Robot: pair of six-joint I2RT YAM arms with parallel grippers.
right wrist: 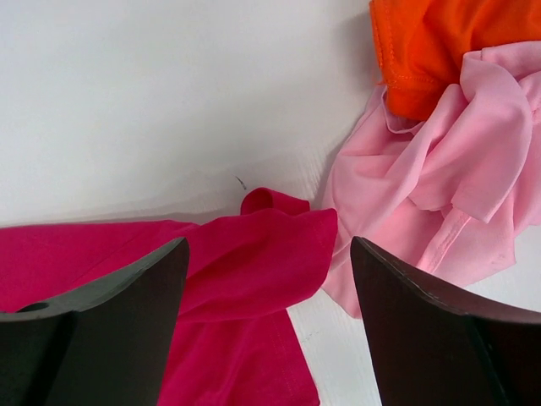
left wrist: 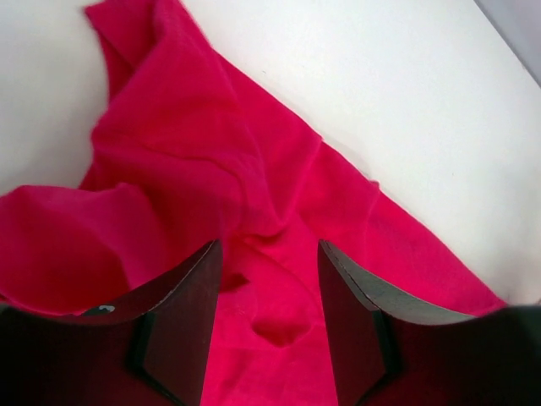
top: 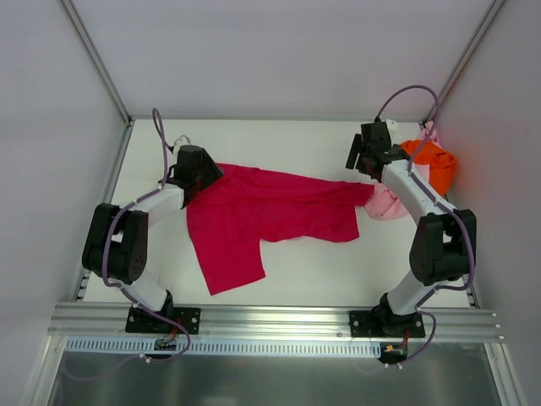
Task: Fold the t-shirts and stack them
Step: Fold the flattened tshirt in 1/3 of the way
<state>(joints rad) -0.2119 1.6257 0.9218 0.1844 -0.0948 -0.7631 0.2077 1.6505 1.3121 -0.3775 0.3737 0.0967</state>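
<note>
Hovering over the soft crimson cloth t-shirt (left wrist: 194, 152), your left claw (left wrist: 270, 252) partly apart, right claw (right wrist: 269, 247) wide apart, neither clamping cloth.

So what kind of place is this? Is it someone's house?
Probably a robot test lab, not a house: two robot arms bolted to a metal rail, plain white walls boxing in a white table, and a crimson t-shirt spread out on it.
</note>
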